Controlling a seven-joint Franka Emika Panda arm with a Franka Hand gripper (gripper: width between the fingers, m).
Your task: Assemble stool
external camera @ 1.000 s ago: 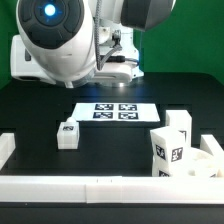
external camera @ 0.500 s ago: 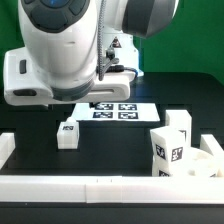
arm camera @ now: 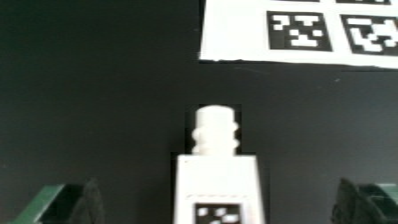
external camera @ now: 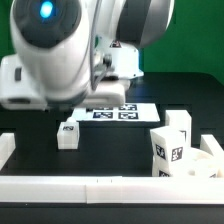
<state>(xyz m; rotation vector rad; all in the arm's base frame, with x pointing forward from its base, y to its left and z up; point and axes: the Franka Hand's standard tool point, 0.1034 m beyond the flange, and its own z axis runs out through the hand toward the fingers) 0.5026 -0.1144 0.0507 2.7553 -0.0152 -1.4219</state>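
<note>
Step in hand — approach to a loose leg. The gripper hangs over the single leg that lies apart on the black table, jaws spread wide, one dark fingertip showing at each side of the leg in the wrist view, nothing held. Neither finger touches the leg.

Location of the task's parts:
- Loose leg: toward the exterior view's left, just in front of the marker board, lying on its side; in the wrist view its rounded peg end points toward the board and a small tag sits on its upper face.
- Seat: by the exterior view's right edge, against the border rail, partly cut off by the frame.
- Other legs: standing upright at the seat; two can be made out, whether seated in sockets or merely set beside the seat cannot be told.

Count:
- Legs: three — one loose, two at the seat.
- Seat: one.
- Marker board: one, with four tags in the exterior view; only two show in the wrist view.
- Arm: one.

Judgement on the next move: it calls for a straight descent until the fingers flank the leg's flat sides, then a close across its body, not over the peg, so the peg stays free for a socket. The leg looks roughly centred between the fingers, so little sideways correction seems needed.
</note>
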